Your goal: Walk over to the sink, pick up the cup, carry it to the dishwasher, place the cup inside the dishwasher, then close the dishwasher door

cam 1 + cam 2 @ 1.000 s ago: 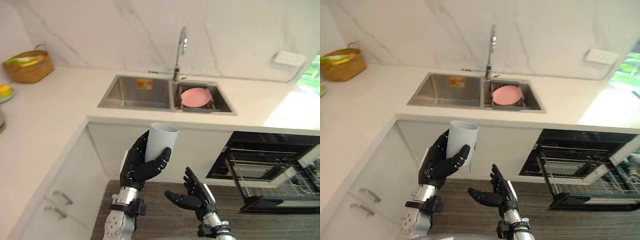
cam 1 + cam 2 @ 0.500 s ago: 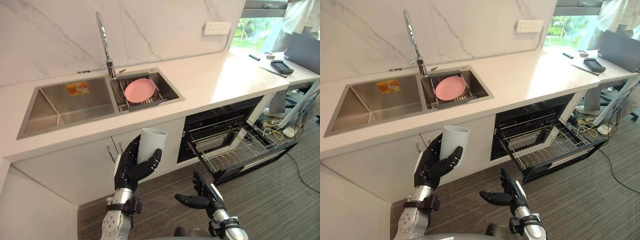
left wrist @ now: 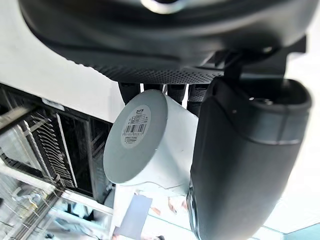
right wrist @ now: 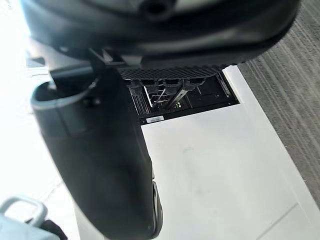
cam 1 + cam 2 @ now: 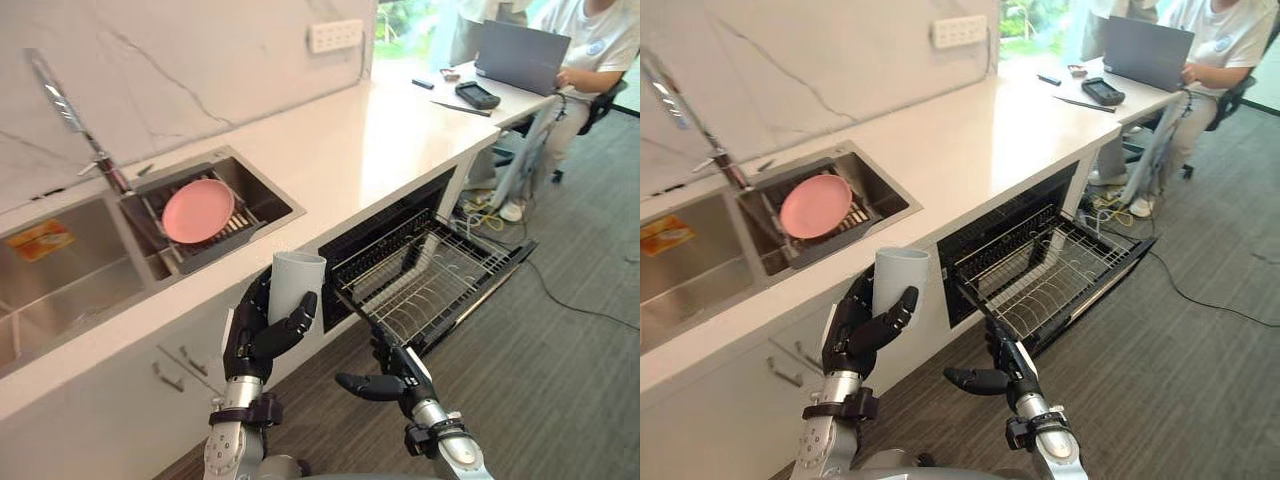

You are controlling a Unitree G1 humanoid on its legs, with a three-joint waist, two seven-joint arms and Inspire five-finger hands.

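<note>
The pale grey cylindrical plastic cup (image 5: pixel 297 283) sits in the robot's left hand (image 5: pixel 250 340), low in the head view at about 6 o'clock and in front of the white cabinet fronts. The hand is clamped on the cup's lower half. The fingers (image 5: pixel 256 300) wrap its 9 o'clock side and back, and the thumb crosses the front wall. The upper half and rim stand clear above the hand.

The cup's long axis is close to vertical. Its open mouth points up to 12 o'clock, leaning a touch toward 1. In the left wrist view its flat base (image 3: pixel 134 143), which carries a barcode sticker, faces the camera, with the thumb (image 3: pixel 240 165) pressed along the side.

The right hand (image 5: pixel 395 382) hangs at 4 o'clock from the cup. Its fingers are apart and only lightly bent, and it holds nothing.

The open black dishwasher (image 5: pixel 395 228) lies at 2 o'clock from the cup under the white stone counter (image 5: pixel 340 150), with its silver wire rack (image 5: pixel 430 285) pulled out.

At 10 o'clock from the cup the stainless steel sink (image 5: pixel 265 195) holds a round pink plate (image 5: pixel 198 210).
</note>
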